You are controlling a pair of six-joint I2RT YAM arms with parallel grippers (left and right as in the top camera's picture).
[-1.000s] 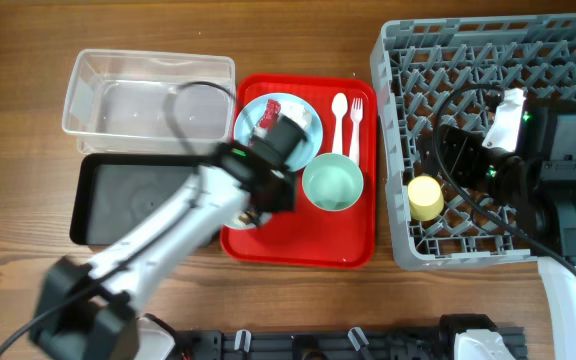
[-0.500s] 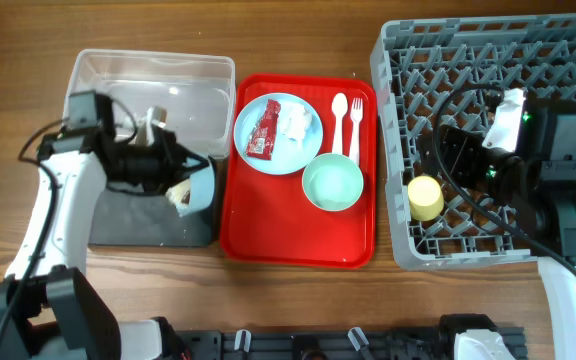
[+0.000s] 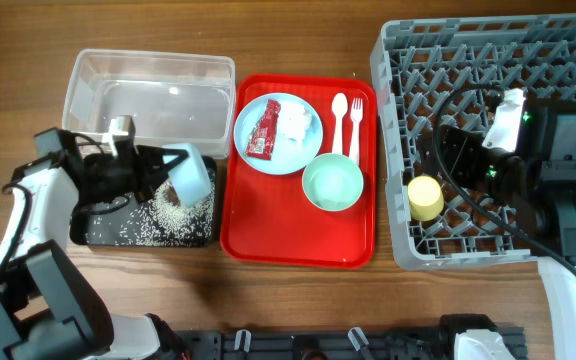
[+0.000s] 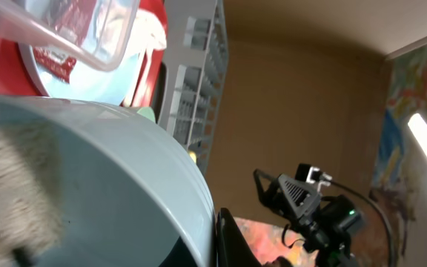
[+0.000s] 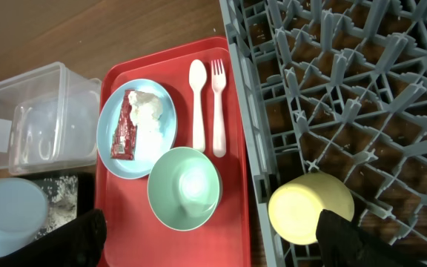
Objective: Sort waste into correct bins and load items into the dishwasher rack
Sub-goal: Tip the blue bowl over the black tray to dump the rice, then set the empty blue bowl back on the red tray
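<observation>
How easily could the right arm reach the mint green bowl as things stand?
Probably yes: the right gripper is open and empty, and the mint green bowl sits uncovered on the red tray, beside the rack.

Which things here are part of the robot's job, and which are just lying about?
Job: small blue bowl, rice, black tray, clear tub, plate, wrapper, tissue, green bowl, spoon, fork, yellow cup, rack.
Lying about: red serving tray, table.
</observation>
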